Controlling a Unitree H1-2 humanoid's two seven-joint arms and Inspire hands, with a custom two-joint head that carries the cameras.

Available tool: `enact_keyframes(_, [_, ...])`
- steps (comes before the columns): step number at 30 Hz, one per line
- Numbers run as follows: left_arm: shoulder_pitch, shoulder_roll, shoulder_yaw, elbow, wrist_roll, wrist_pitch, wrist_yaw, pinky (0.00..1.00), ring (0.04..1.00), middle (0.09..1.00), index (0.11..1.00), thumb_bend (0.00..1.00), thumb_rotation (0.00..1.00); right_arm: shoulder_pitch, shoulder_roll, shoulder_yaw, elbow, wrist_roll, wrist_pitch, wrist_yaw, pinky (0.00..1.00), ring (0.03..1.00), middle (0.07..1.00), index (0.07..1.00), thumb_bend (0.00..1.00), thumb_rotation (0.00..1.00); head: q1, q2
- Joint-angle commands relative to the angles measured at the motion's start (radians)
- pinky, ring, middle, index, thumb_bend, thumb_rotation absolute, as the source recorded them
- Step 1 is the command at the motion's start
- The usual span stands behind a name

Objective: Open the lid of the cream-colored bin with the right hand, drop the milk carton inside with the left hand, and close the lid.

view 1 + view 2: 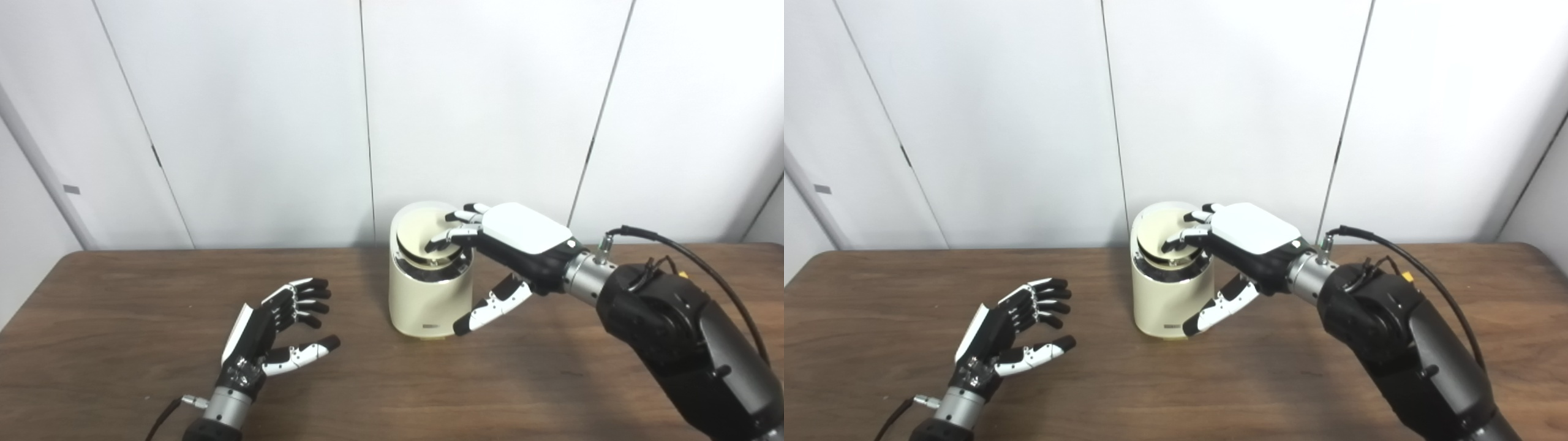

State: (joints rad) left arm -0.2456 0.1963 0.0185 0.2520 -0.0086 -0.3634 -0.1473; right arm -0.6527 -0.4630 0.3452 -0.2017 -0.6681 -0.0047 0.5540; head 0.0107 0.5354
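Note:
The cream-colored bin (422,300) stands upright at the middle of the brown table. Its round lid (415,237) sits tilted in the top, with a dark gap showing under its left edge. My right hand (520,236) reaches over the bin from the right; its fingers (450,236) rest on the lid and the thumb hangs down beside the bin's right wall. The hand grips nothing. My left hand (269,324) hovers low over the table to the left of the bin, palm turned inward, fingers spread and empty. No milk carton is visible in either view.
The wooden table (122,306) runs the full width of the picture. White wall panels (257,122) stand right behind its far edge, close behind the bin. A black cable (692,257) loops above my right forearm.

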Motion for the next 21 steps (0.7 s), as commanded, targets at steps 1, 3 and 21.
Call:
enact_keyframes(1, [-0.012,0.003,0.010,-0.032,0.000,-0.026,0.016,0.58,0.671,0.731,0.771,0.70,0.06,-0.031,-0.012,-0.008,-0.005,-0.004,-0.027,-0.009,0.99,0.948,0.787,0.800,0.73,0.55,0.002,0.002])
enact_keyframes(3, [-0.013,0.003,0.010,-0.031,-0.002,-0.028,0.015,0.58,0.672,0.730,0.771,0.69,0.05,-0.027,-0.012,-0.007,-0.004,-0.008,-0.036,-0.012,0.99,0.950,0.790,0.800,0.73,0.54,0.001,0.008])
enact_keyframes(21, [-0.006,-0.005,0.015,-0.042,0.001,-0.021,0.020,0.59,0.678,0.734,0.771,0.69,0.05,-0.011,-0.017,0.029,0.019,-0.129,-0.145,-0.019,1.00,0.958,0.787,0.795,0.74,0.56,0.009,0.014])
